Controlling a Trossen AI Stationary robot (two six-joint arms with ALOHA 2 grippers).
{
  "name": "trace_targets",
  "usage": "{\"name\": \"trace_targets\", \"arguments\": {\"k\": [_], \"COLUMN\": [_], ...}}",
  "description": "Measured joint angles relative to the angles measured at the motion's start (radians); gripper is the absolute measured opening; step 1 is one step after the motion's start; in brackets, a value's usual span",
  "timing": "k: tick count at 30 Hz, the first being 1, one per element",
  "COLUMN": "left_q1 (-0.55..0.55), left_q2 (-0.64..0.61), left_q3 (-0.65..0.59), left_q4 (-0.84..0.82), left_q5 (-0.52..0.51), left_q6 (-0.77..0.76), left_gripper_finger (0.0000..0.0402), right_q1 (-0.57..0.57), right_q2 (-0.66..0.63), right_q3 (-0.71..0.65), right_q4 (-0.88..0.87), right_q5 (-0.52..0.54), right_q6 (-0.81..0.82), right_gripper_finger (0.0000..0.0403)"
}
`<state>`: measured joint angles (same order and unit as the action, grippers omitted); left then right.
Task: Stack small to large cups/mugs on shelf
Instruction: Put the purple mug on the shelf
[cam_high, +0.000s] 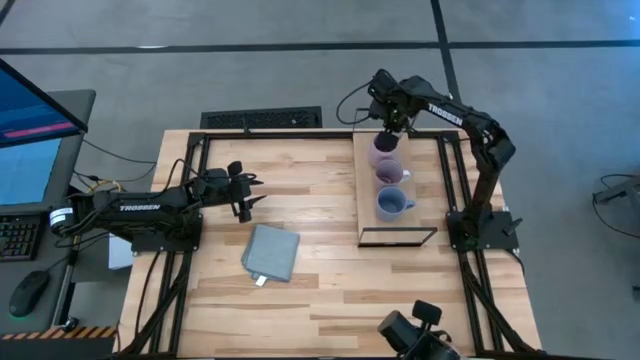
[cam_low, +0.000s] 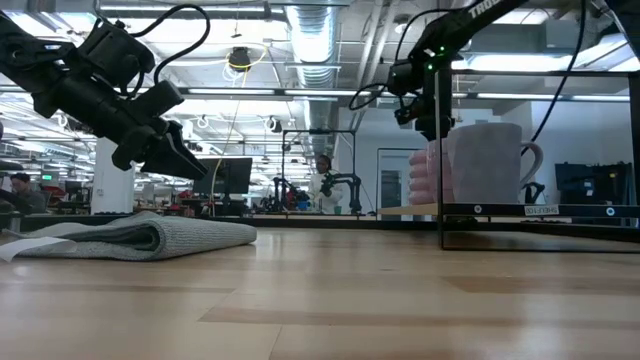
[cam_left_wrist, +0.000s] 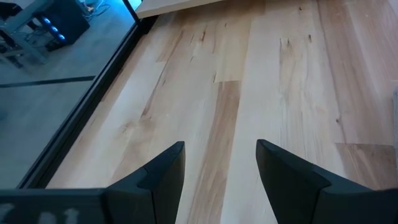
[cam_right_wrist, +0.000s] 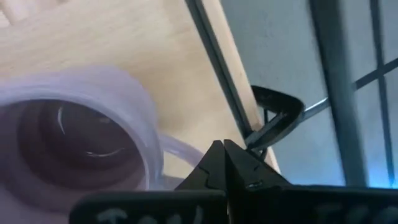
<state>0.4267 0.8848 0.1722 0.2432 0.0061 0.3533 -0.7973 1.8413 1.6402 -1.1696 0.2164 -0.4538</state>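
High view is showing three mugs sitting in a row on the shelf at the right of the frame. The blue mug is lowest in the frame, the middle mug is touching it above, and the top mug is sitting highest.

The right gripper is hovering just over the top mug, near the upper middle of the frame. In the right wrist view its fingers are pressing together with nothing between them, next to the mug's rim and handle.

The left gripper is hanging over bare table at the left. Its fingers are partly open and holding nothing. A grey cloth is lying just below it in the frame.
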Motion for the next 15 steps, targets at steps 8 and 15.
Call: {"name": "trace_targets", "arguments": {"k": [8, 15], "left_q1": [0.0, 0.0], "left_q2": [0.0, 0.0], "left_q3": [0.0, 0.0], "left_q4": [-0.001, -0.001], "left_q5": [-0.03, -0.03], "left_q6": [0.001, 0.0], "left_gripper_finger": [0.019, 0.019], "right_q1": [-0.008, -0.012], "right_q2": [0.012, 0.007], "right_q3": [0.0, 0.0], "right_q4": [-0.04, -0.094], "right_q5": [0.0, 0.001], "right_q6": [0.011, 0.035], "right_gripper_finger": [0.0008, 0.0008]}}
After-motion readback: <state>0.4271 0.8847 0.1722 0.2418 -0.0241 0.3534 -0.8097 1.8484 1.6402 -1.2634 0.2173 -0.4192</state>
